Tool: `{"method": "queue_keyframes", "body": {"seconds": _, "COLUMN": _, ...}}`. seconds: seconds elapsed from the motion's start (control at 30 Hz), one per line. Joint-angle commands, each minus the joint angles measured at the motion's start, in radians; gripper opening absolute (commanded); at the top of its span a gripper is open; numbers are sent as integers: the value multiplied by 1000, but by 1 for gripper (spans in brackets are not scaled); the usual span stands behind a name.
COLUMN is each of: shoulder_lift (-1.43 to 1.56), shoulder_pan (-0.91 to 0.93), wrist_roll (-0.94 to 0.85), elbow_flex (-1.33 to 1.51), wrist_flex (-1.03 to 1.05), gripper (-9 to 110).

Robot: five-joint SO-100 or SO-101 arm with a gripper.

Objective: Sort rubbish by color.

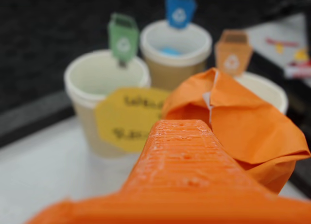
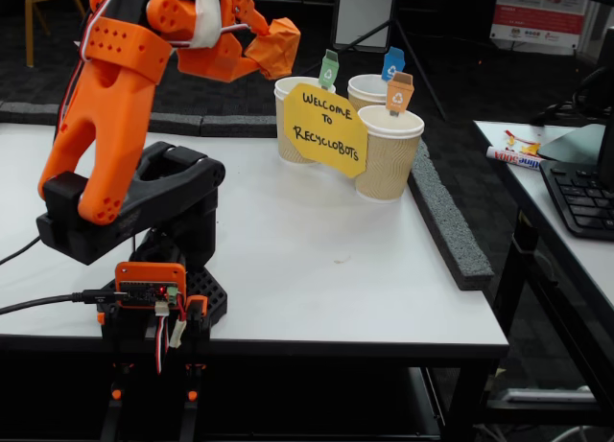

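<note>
My orange gripper is raised high above the white table, shut on a crumpled orange paper wad. In the wrist view the wad sits right of one finger; the other finger is hidden behind the wad. Three paper cups stand ahead. One carries a green tag, one a blue tag and one an orange tag. The wad hangs just left of the green-tag cup in the fixed view. Something light blue lies inside the blue-tag cup. The orange-tag cup is nearest the front.
A yellow sign reading "Welcome to Recyclobots" leans on the cups. A grey foam strip runs along the table's right side. A second table on the right holds a keyboard and a marker. The arm's base stands front left.
</note>
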Motion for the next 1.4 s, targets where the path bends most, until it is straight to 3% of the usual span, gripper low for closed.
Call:
{"method": "queue_keyframes", "body": {"seconds": 0.0, "shoulder_lift": -29, "shoulder_pan": -25, "wrist_roll": -20, "elbow_flex": -14, "wrist_flex": -6, "gripper": 0}}
{"method": "queue_keyframes", "body": {"seconds": 0.57, "shoulder_lift": -29, "shoulder_pan": -61, "wrist_roll": -20, "elbow_flex": -38, "wrist_flex": -69, "gripper": 0}}
{"method": "queue_keyframes", "body": {"seconds": 1.37, "shoulder_lift": -29, "shoulder_pan": -60, "wrist_roll": -20, "elbow_flex": -236, "wrist_flex": 112, "gripper": 0}}
